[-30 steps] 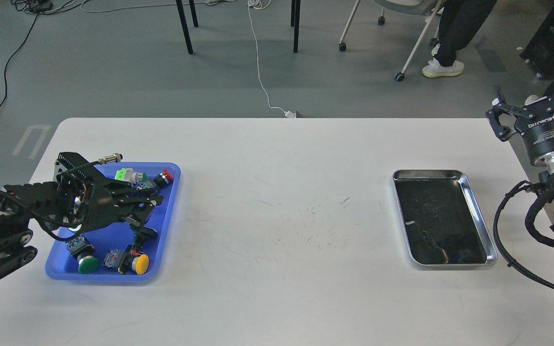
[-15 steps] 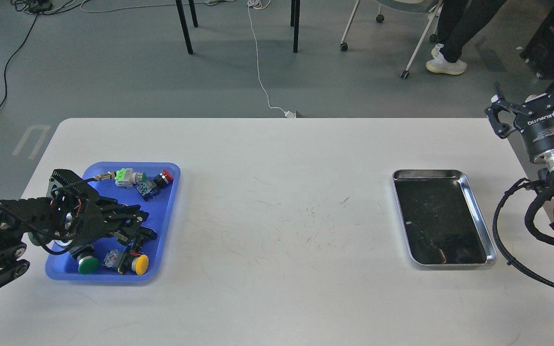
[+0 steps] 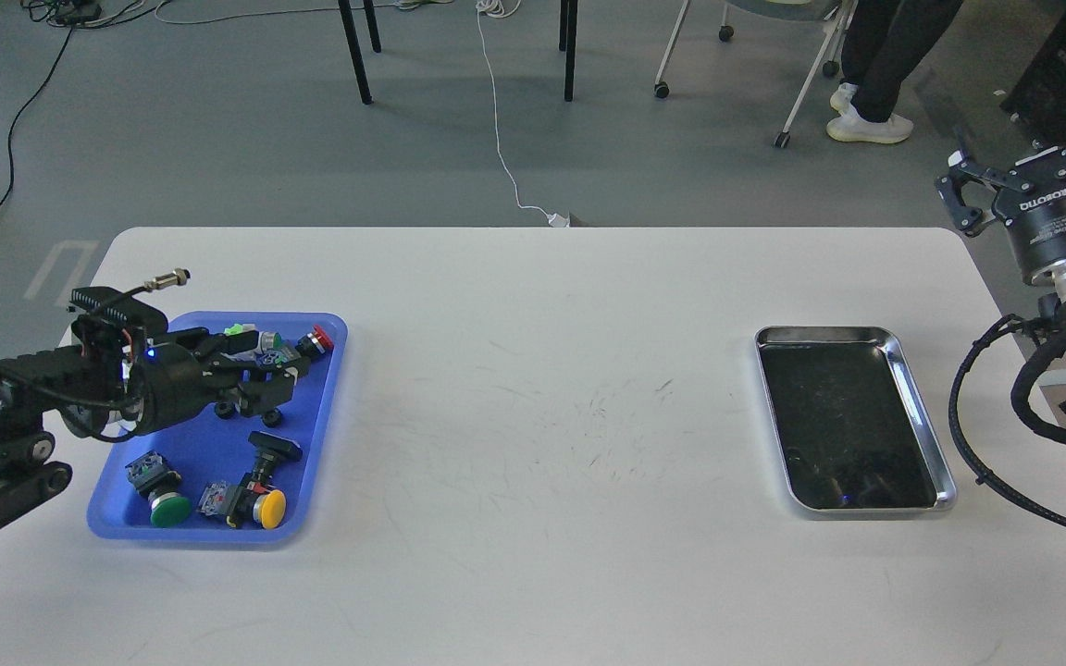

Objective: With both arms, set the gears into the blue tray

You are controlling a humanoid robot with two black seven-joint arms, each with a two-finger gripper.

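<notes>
The blue tray (image 3: 322,425) sits at the table's left side. My left gripper (image 3: 285,384) reaches in from the left and hovers over the tray's far half, its dark fingers slightly apart with nothing between them. Two tiny black round pieces, apparently the gears (image 3: 224,410) (image 3: 271,416), lie on the tray floor just under those fingers. My right gripper (image 3: 1023,153) is raised off the table's far right corner, its jaws spread wide and empty, far from the tray.
Several push buttons lie in the blue tray: green cap (image 3: 168,510), yellow cap (image 3: 270,508), black cap (image 3: 275,448), red cap (image 3: 320,339). A shiny steel tray (image 3: 922,407) with a dark inside sits at the right. Chairs and a person's legs stand beyond the table.
My left gripper stayed low over the tray, edging from its middle toward its far half. My right gripper drifted slightly upward and away.
</notes>
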